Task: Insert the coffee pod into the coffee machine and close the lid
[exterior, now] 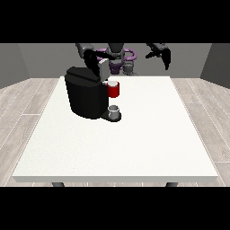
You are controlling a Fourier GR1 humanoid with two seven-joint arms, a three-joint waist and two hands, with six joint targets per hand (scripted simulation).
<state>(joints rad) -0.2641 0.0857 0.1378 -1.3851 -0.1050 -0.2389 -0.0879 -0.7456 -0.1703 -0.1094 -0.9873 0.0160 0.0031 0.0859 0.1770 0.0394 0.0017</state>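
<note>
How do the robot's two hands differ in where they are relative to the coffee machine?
The hand at the view's left is at the coffee machine, right by its raised grey lid; the hand at the view's right hangs in the air, well away from the machine. The left-side hand is over the table; the right-side one sits near the table's far edge, touching nothing. Both are black.

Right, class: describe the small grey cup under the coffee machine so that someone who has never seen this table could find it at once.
Start at the white table and find the black coffee machine on its left half. At the machine's right side, low on its base, stands the small grey cup. It sits straight below the red part of the machine, and unlike that it is pale grey and rests at table level.
</note>
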